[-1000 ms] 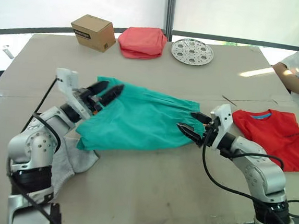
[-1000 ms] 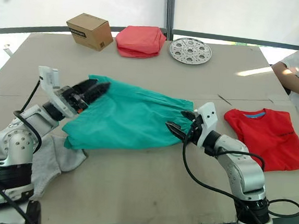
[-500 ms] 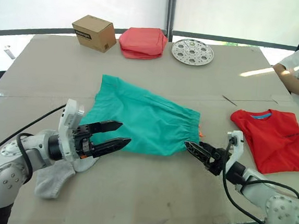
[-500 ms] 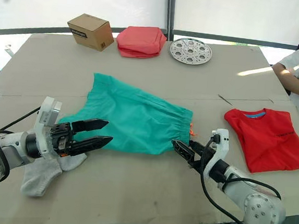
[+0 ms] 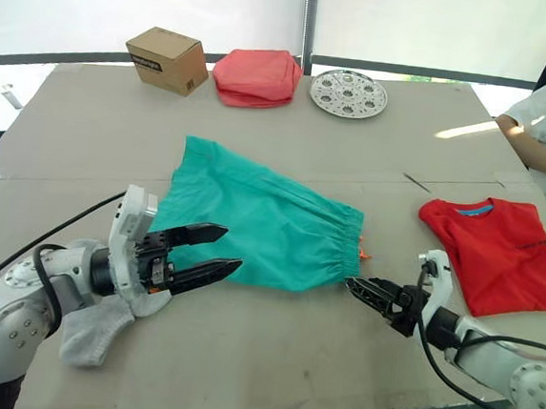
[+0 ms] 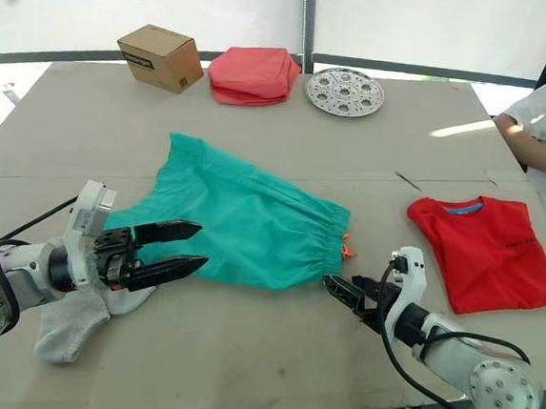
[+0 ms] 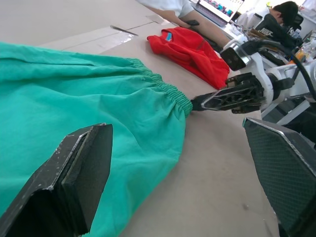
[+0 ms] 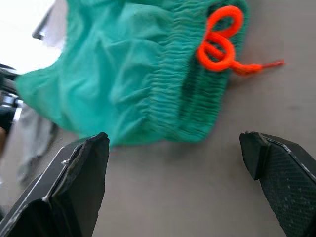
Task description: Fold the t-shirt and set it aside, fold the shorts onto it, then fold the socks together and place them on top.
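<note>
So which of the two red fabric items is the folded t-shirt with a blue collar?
The t-shirt at the table's right, showing a blue neckline; the salmon bundle sits at the far edge.

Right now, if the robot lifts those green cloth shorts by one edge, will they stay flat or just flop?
The teal-green fabric shorts would likely flop and drape: they lie limp and wrinkled on the table. They look thin, so probably light. The gathered elastic waistband seems thicker and may give the firmest hold, while the orange drawstring loop would probably dangle.
</note>
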You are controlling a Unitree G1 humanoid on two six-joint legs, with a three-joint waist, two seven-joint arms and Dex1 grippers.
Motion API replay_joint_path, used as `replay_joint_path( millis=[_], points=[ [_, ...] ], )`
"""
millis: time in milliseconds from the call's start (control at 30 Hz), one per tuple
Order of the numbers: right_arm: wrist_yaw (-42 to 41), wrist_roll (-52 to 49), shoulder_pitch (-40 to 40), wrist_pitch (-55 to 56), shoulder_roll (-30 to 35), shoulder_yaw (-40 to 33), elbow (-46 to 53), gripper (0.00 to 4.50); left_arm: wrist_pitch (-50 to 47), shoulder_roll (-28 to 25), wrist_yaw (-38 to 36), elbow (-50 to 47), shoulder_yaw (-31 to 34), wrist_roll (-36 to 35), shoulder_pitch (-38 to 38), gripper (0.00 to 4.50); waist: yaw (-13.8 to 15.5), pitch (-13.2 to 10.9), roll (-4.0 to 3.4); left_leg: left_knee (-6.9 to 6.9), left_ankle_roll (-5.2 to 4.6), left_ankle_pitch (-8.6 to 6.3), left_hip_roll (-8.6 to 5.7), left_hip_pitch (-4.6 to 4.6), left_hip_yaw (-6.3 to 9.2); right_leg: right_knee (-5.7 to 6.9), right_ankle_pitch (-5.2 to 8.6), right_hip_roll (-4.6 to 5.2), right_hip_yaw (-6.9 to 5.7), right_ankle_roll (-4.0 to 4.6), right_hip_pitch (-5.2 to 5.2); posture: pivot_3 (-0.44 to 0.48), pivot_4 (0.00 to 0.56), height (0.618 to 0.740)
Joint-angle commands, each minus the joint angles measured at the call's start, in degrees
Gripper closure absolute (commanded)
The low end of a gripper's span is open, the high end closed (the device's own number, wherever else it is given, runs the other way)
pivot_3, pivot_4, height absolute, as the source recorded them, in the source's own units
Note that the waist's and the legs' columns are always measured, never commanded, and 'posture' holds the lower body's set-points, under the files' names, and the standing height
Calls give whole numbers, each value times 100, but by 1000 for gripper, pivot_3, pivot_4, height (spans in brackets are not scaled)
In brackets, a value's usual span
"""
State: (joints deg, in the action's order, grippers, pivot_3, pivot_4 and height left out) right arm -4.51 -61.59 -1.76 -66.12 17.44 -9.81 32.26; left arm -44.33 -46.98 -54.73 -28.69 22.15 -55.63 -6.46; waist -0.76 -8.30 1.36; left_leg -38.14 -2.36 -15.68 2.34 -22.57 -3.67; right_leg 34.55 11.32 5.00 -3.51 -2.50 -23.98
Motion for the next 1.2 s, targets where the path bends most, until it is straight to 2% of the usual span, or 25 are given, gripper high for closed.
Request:
replay_joint_path(
  millis=[33, 100, 133, 167, 233, 400, 433, 567, 667, 800, 867, 900, 933, 1000, 1133, 1167, 1200],
  points=[
    [11, 764, 324, 582, -107, 489, -210, 26, 162, 20, 24, -76, 41, 17, 93, 0, 8, 1, 1, 0, 0, 0, 0, 0, 4, 0, 0, -1, -1, 0, 0, 0, 150, 740],
    [-87, 1122, 414, 779, -71, 760, -318, 26, 203, 43, 32, -73, 33, 54, 68, 0, 26, 1, 2, 0, 0, 0, -1, -2, 7, 1, 0, -2, -1, 0, 0, 0, 150, 740],
    [-152, 1324, 445, 868, -11, 912, -357, 556, 228, 53, 33, -73, 29, 74, 48, 0, 30, 2, 3, 1, 0, 0, -3, -6, 10, 0, 1, -2, -3, 2, 0, 0, 150, 740],
    [-244, 1492, 481, 945, 57, 1076, -379, 829, 260, 65, 37, -75, 25, 101, 26, 0, 26, 2, 4, 2, -1, 0, -4, -9, 11, -1, 0, -2, -3, 4, 0, 0, 150, 740],
    [-354, 1882, 612, 1101, 241, 1335, -441, 1758, 323, 119, 88, -115, 30, 144, -21, 0, 20, 4, 6, 2, -5, -2, -7, -10, 8, -5, -11, -1, 0, 21, 0, 0, 150, 740],
    [-887, 3171, 1075, 1710, 1287, 1846, -954, 4311, 430, 218, 161, -185, -2, 231, -89, 0, 21, 3, 4, -7, -5, -1, -8, -6, 6, -1, 0, 0, 2, 1, 1, 0, 150, 740],
    [-1049, 3364, 1216, 1851, 1522, 1860, -1141, 4415, 444, 234, 176, -196, -14, 237, -95, 0, 39, 2, 3, -10, -5, -1, -7, -6, 7, 0, 0, 1, 1, 1, 3, 0, 150, 740],
    [-1731, 3998, 1855, 2506, 2274, 1816, -2075, 4415, 524, 315, 227, -227, -95, 301, -89, 0, 71, 0, 5, -22, -6, -1, -14, -10, 5, -1, 0, 5, 5, 1, 6, 0, 150, 740],
    [-2342, 4359, 2359, 3179, 2628, 1797, -2942, 4415, 601, 368, 255, -203, -195, 356, -9, 0, 83, 11, 24, -19, -7, -1, -16, -10, 7, -1, -1, 0, 10, 1, 5, 0, 150, 740],
    [-3264, 4993, 2889, 4351, 2966, 2013, -4057, 4415, 690, 438, 256, -150, -410, 440, 193, 0, 86, 6, 16, -7, -8, 0, -18, -10, 6, -3, -14, -12, 10, 26, 8, 0, 150, 740],
    [-3512, 4995, 2987, 4476, 2960, 1887, -4314, 3756, 710, 460, 258, -125, -500, 464, 279, 0, 87, 7, 16, -7, -8, 0, -20, -10, 5, -6, -14, -16, 10, 26, 10, 0, 150, 740],
    [-3658, 4921, 2892, 4375, 3028, 1803, -4191, 3524, 713, 461, 246, -103, -543, 468, 329, 0, 88, 7, 17, -8, -8, 0, -20, -10, 4, -6, -14, -16, 11, 26, 12, 0, 150, 740],
    [-3720, 4828, 2759, 4231, 3073, 1662, -4022, 2823, 710, 464, 235, -91, -569, 466, 362, 0, 89, 7, 17, -10, -9, 0, -17, -10, 3, -7, -15, -16, 12, 26, 16, 0, 150, 740],
    [-3729, 4424, 2385, 3615, 3122, 1163, -3465, 2230, 698, 457, 212, -81, -591, 446, 396, 0, 150, 6, 16, -11, -9, 0, -13, -12, 7, -7, -15, -13, 9, 26, 17, 0, 150, 740],
    [-3224, 2927, 1446, 1635, 2801, -591, -1990, 272, 634, 437, 159, -72, -594, 334, 413, 0, 194, 5, 12, -15, -10, -2, -11, -13, 12, -6, -15, -7, 5, 26, 21, 0, 150, 740],
    [-2946, 2353, 1212, 1097, 2522, -1160, -1632, 54, 618, 415, 106, -90, -608, 301, 405, 0, 192, 5, 12, -16, -10, -2, -11, -13, 12, -5, -15, -6, 5, 25, 22, 0, 150, 740],
    [-2732, 1952, 1062, 700, 2313, -1560, -1366, 54, 611, 396, 67, -114, -610, 278, 384, 0, 189, 7, 15, -16, -10, -2, -10, -11, 11, -5, -15, -5, 5, 24, 23, 0, 150, 740]
  ],
)
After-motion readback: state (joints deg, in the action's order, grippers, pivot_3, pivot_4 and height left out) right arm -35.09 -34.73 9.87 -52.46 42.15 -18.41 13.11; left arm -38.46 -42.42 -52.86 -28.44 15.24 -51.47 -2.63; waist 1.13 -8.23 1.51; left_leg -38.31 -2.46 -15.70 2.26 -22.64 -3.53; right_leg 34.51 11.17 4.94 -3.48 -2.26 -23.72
